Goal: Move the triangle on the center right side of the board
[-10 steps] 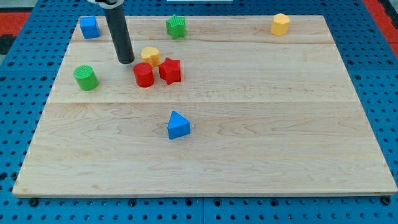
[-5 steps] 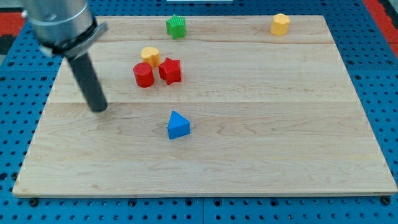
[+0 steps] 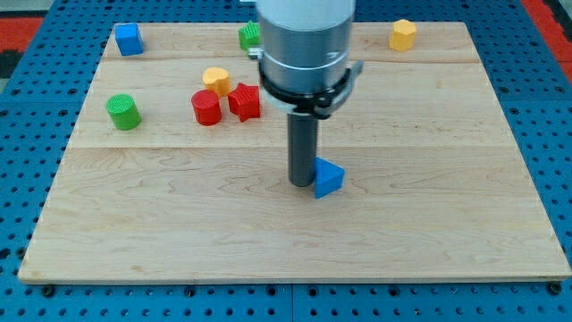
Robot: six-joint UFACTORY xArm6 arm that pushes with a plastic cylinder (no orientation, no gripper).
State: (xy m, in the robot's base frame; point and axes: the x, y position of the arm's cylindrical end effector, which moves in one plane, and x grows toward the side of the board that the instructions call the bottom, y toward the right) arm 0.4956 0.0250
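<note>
Triangle first: the blue triangle is found a little below the board's middle, slightly toward the view's right, with its apex pointing right and its lit face turned toward the view's right. Directly against its left side my tip is planted, touching or all but touching it, so the block lies to the view's right of the rod. That is the relation on which the coming push is judged to turn: contact from the left, with the target zone at the centre right of the wooden board lying farther along the same line and slightly upward. No jaws are carried by this rod, so nothing can be said to be open, closed or gripping.

Farther out, at the view's upper left, a red cylinder, a red star-like block and a yellow block are clustered together. A green cylinder and a blue cube are set beyond them; a yellow hexagonal block is seen at the top right, well apart from the path.
</note>
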